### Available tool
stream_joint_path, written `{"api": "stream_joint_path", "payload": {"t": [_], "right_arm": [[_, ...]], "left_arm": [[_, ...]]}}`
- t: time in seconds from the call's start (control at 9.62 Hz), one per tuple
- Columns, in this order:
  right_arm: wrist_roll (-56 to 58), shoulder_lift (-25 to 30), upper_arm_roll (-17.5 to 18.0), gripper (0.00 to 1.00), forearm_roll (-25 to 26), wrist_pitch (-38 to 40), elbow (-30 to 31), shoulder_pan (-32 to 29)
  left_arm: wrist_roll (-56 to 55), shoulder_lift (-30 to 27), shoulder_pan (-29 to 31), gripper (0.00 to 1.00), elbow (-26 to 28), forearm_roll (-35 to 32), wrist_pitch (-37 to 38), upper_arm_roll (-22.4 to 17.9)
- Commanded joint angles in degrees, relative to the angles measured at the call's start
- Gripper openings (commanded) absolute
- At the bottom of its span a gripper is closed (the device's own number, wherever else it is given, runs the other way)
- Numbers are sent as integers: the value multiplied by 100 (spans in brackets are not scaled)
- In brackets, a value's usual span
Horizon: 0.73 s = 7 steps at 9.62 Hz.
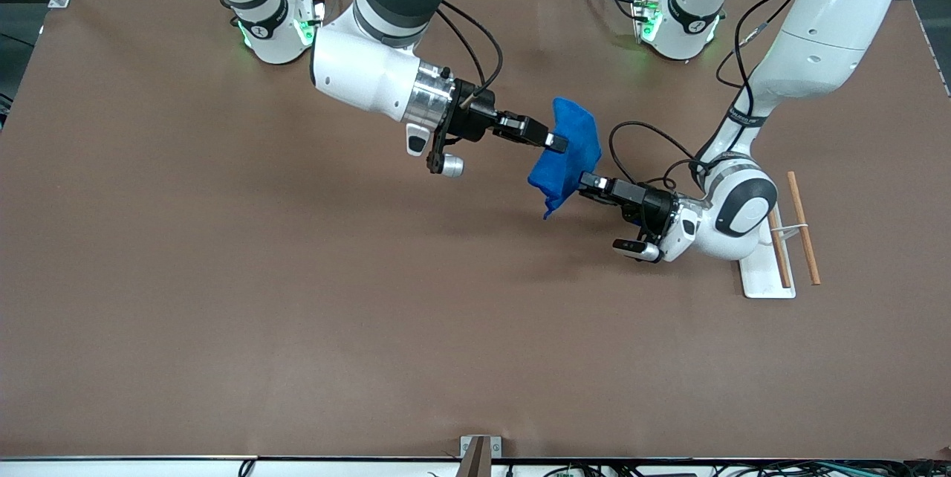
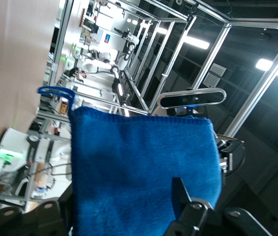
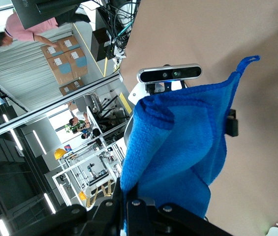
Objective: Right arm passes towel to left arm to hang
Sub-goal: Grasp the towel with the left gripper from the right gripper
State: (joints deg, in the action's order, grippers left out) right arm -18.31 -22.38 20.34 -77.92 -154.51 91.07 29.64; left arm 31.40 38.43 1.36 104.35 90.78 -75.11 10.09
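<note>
the towel point(image 1: 566, 154) is in the air over the middle of the brown table point(image 1: 223, 299), between the two grippers, and it does not touch the table. it hangs in folds, with one corner pointing down toward the front camera.

the right gripper point(image 1: 556, 140) comes from the right arm point(image 1: 371, 68) and is closed on the upper part of the towel; its fingers pinch the cloth from the side of the right arm's end of the table. in the right wrist view the towel point(image 3: 178, 147) spreads out directly in front of the gripper, and the small corner loop point(image 3: 249, 60) stands out at one corner.

the left gripper point(image 1: 587, 181) comes from the left arm point(image 1: 810, 53) and is at the lower part of the towel, on the side of the left arm's end. in the left wrist view the towel point(image 2: 139, 172) fills the space between its fingers point(image 2: 180, 194), and one finger lies against the cloth. this gripper is not yet closed on the towel, only around it.

near the left arm's end of the table a white base point(image 1: 765, 273) lies with two wooden sticks point(image 1: 804, 228) on it, well apart from the towel.
</note>
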Motion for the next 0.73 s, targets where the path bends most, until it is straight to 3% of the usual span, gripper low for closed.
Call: {"api": "stream_joint_path", "payload": {"t": [0.0,0.31,0.42,0.62], "right_arm": [[-6,-38,-39,0,-126,-44,-116,69],[-6,-38,-39,0,-118,-44,-116,42],[-6,-38,-39,0,-118,-36,-116,42],[29,-38,-39,6,-65,-18,-116,-19]], "left_arm": [[-108,104,66,51,-29,45,5,-7],[-169,95,145,6,-152,98,-4,-15],[-239,78,258,0,-204,89,-12,-33],[-650,-176,539,0,-257,-112,-39,-112]]}}
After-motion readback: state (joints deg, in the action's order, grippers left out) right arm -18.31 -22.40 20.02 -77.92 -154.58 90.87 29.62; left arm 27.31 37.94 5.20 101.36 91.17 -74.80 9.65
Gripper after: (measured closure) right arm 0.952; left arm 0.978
